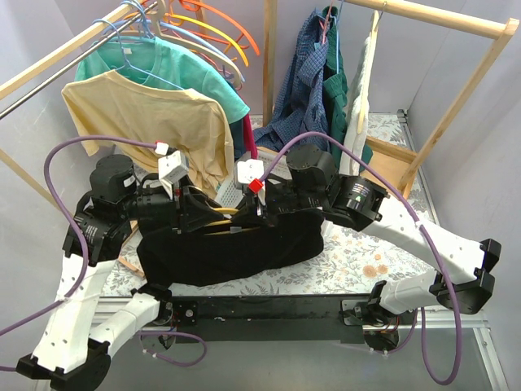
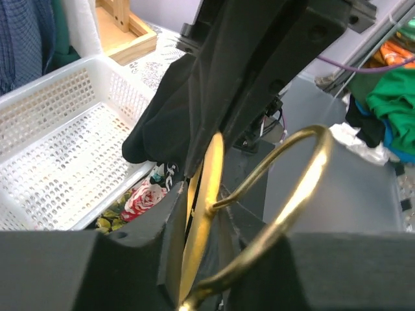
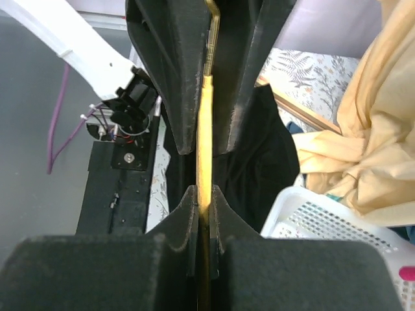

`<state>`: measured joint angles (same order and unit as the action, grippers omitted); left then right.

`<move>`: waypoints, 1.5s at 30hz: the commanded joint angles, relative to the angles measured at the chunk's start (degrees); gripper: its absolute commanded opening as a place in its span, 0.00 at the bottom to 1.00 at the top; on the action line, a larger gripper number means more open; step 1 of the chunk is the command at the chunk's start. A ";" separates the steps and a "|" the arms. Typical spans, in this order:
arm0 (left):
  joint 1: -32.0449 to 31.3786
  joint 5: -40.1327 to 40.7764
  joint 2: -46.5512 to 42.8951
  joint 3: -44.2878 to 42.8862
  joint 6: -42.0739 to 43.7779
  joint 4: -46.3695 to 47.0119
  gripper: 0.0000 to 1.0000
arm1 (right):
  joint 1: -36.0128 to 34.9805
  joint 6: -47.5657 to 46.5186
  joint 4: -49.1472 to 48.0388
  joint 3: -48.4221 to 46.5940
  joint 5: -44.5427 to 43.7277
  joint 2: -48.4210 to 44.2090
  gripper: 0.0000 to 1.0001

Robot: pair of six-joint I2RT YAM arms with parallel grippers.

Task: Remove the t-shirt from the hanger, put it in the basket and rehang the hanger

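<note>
Black t-shirt (image 1: pixel 236 248): draped on the gold hanger (image 3: pixel 203 162), sagging below it onto the counter (image 1: pixel 358 252). Right gripper (image 3: pixel 207 78): jaws clamped on the hanger bar, steadying it. Left gripper (image 2: pixel 201 233): jaws straddle the hanger beside its hook; cannot tell if they grip.

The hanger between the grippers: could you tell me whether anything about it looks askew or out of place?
Yes. The hanger is off the rail, lying sideways over the table with the right gripper shut on its bar, and the black t-shirt hangs from it spread out and fairly smooth.
</note>
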<state>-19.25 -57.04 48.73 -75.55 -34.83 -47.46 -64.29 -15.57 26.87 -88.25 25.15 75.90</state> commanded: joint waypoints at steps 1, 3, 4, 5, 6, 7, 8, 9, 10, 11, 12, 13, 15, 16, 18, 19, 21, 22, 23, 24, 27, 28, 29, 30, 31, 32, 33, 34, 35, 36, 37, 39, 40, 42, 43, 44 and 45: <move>0.08 0.96 0.32 0.75 1.78 -1.67 0.11 | -0.48 1.07 -9.46 -2.02 0.70 -1.10 0.01; 0.08 1.22 0.23 0.93 1.96 -1.23 0.00 | -0.48 1.60 -10.26 -1.93 0.70 -0.84 0.01; 0.08 1.23 0.14 0.93 1.87 -0.53 0.00 | -0.48 1.69 -10.09 -2.02 -0.61 -0.75 0.01; 0.08 1.49 0.14 0.76 2.04 -0.18 0.00 | -0.48 1.95 -10.00 -1.93 -1.93 -0.75 0.01; 0.00 2.36 0.22 0.14 2.65 -0.35 0.00 | -0.48 1.95 -8.95 -2.02 -4.99 -1.01 0.14; 0.08 3.50 0.23 -0.56 3.27 -0.70 0.00 | -0.48 1.95 -7.64 -1.49 -11.46 -2.15 0.35; 0.00 4.29 0.40 -1.35 3.80 -1.40 0.00 | -0.48 1.60 -6.58 -0.79 -15.44 -3.81 0.54; 0.08 4.91 0.40 -2.05 4.06 -2.10 0.00 | -0.31 0.47 -6.14 1.82 -16.96 -4.96 0.69; 0.08 5.26 0.31 -2.32 4.15 -2.28 0.00 | 0.04 0.37 -6.04 4.98 -20.97 -7.67 0.75; 0.08 5.44 0.05 -2.32 4.16 -2.37 0.00 | 0.39 0.54 -5.69 6.41 -22.84 -9.00 0.77; 0.08 6.40 -0.21 -2.24 4.16 -2.37 0.00 | 1.61 0.72 -5.08 7.47 -24.34 -10.32 0.78; 0.00 6.93 -0.74 -1.97 4.16 -2.28 0.00 | 2.24 1.07 -4.12 8.35 -26.97 -12.86 0.78; 0.08 7.64 -1.27 -1.36 4.24 -1.93 0.00 | 4.34 1.86 -3.41 11.25 -27.52 -15.68 0.80; 0.08 8.08 -1.27 -1.27 4.24 -1.76 0.00 | 4.96 2.12 -2.71 12.30 -27.69 -18.13 0.81; 0.08 8.34 -0.92 -2.05 4.50 -2.19 0.00 | 6.97 3.09 -1.92 15.20 -28.65 -20.69 0.85; 0.00 8.34 -0.48 -2.41 4.77 -2.37 0.00 | 7.86 3.53 -1.48 16.17 -28.84 -21.31 0.88; 0.00 8.43 0.05 -3.46 5.03 -2.64 0.00 | 11.53 4.67 -1.21 19.06 -27.79 -22.02 0.89; 0.00 8.52 0.22 -3.81 5.03 -2.64 0.00 | 13.12 4.94 -1.12 19.77 -25.43 -22.20 0.89; 0.08 8.61 0.66 -4.08 5.21 -2.72 0.00 | 14.79 5.03 -1.12 20.56 -22.97 -22.28 0.89; 0.08 8.78 0.84 -4.43 5.21 -2.90 0.00 | 17.86 5.20 -1.38 21.70 -21.12 -22.20 0.88; 0.08 9.13 1.63 -5.13 5.74 -2.99 0.00 | 22.00 4.94 -2.61 23.03 -14.00 -22.37 0.84; 0.08 9.14 1.89 -5.48 5.82 -3.07 0.00 | 22.63 4.68 -2.62 23.38 -11.81 -22.20 0.83; 0.08 9.14 2.07 -5.75 5.83 -3.07 0.00 | 23.24 4.50 -2.62 23.56 -10.92 -22.11 0.81; 0.00 9.05 2.59 -5.92 5.91 -2.99 0.00 | 24.20 4.24 -2.79 23.82 -9.08 -21.85 0.80; 0.08 9.13 2.77 -6.45 6.00 -2.99 0.00 | 24.56 4.24 -3.05 24.26 -8.19 -21.67 0.79; 0.08 9.14 3.12 -6.71 6.09 -3.33 0.00 | 25.00 4.15 -3.32 24.52 -7.49 -21.50 0.75; 0.08 9.14 3.47 -6.98 6.26 -3.51 0.00 | 25.61 4.15 -3.75 24.70 -6.18 -21.23 0.73; 0.08 9.14 3.74 -7.24 6.26 -3.43 0.00 | 25.79 4.23 -3.93 25.22 -5.47 -21.06 0.70; 0.08 9.31 3.91 -7.68 6.26 -3.51 0.00 | 26.06 4.32 -4.11 25.40 -5.11 -20.88 0.59; 0.00 9.31 4.00 -8.03 6.26 -3.51 0.00 | 26.41 4.50 -4.54 25.58 -5.02 -20.44 0.53; 0.08 9.31 4.27 -8.12 6.35 -3.43 0.00 | 26.50 4.59 -4.46 25.84 -5.02 -20.27 0.46; 0.08 9.22 4.44 -8.21 6.53 -4.04 0.00 | 27.29 5.02 -4.72 25.93 -6.41 -20.09 0.12; 0.08 9.22 4.27 -8.04 6.53 -4.22 0.00 | 27.55 5.11 -5.16 26.11 -6.86 -20.26 0.02; 0.08 8.87 3.66 -6.81 6.27 -4.13 0.00 | 28.61 5.03 -5.69 25.93 -10.27 -20.44 0.01; 0.08 8.78 3.04 -6.20 5.92 -4.13 0.00 | 29.04 4.94 -6.21 25.85 -11.34 -20.61 0.01; 0.00 8.70 2.86 -5.15 5.83 -4.13 0.00 | 30.27 4.94 -6.48 25.32 -12.22 -20.62 0.01; 0.08 8.78 2.69 -4.44 5.65 -4.22 0.00 | 31.06 5.20 -7.00 25.14 -12.66 -20.70 0.01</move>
<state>-19.27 -47.31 53.36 -81.19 -28.93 -52.23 -36.18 -10.70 24.34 -62.33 16.60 55.72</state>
